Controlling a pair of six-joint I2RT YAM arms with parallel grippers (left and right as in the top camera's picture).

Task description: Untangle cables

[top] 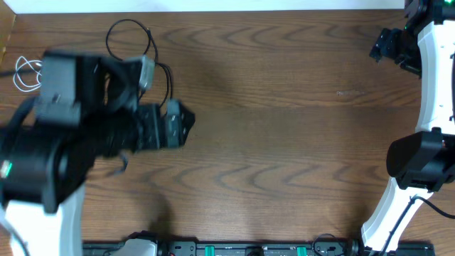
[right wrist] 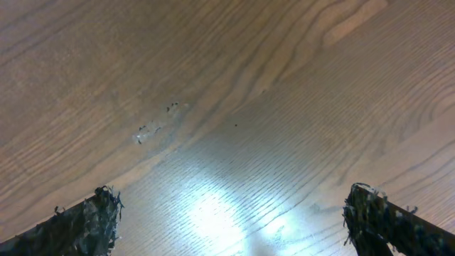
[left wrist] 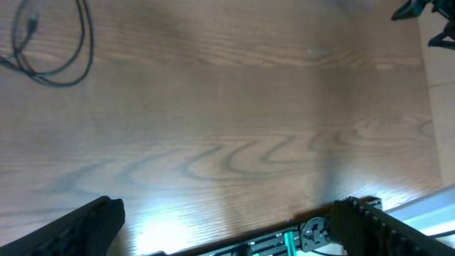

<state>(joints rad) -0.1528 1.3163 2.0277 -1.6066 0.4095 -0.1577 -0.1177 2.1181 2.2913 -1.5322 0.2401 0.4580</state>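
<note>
Thin black cable [top: 128, 21] lies looped at the brown wooden worktop's [top: 284, 142] far-left corner — light, limp; I would pinch the open loop. Left tool [left wrist: 231, 208] and right tool [right wrist: 233, 193] both spread, empty.

Table [top: 284, 142]: mid-brown wood with darker, wavy grain lines.
Looped cable [top: 128, 21]: black.
Left-edge cable [top: 25, 71]: white.
Left arm [top: 71, 149]: black, with a white base segment.
Right arm [top: 435, 64]: white, with black joints.
Front rail [top: 234, 249]: black, with green marks.
</note>
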